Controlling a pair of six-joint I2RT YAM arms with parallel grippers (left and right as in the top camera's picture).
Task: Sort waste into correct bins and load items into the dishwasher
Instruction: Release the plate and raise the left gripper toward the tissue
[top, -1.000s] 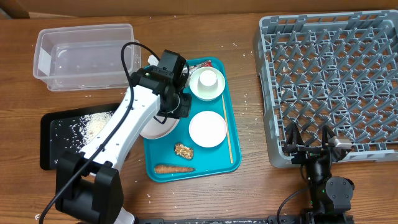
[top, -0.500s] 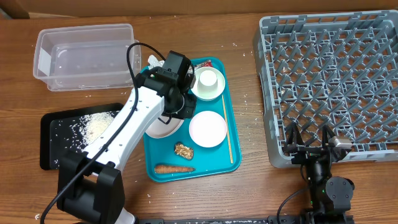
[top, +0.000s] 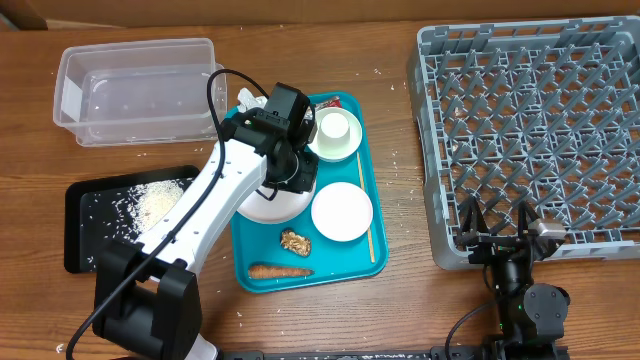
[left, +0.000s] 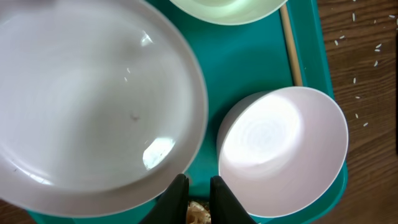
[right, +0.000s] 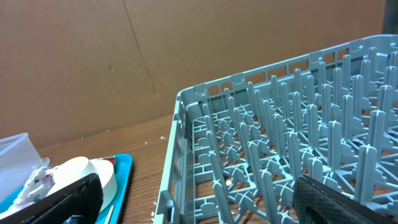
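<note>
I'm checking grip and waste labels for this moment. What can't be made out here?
Left gripper: left wrist view's bottom edge cuts off its fingers; whether it grips the flat white round plate is unclear.
Crumpled white paper napkin: overhead, mostly behind the left arm.
Loose white rice grains: overhead, too small to count.

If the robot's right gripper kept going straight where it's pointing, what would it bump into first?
Most likely the grey dish rack: the open right gripper faces its near corner. Whether it would hit the wall or the pegs is unclear.
</note>
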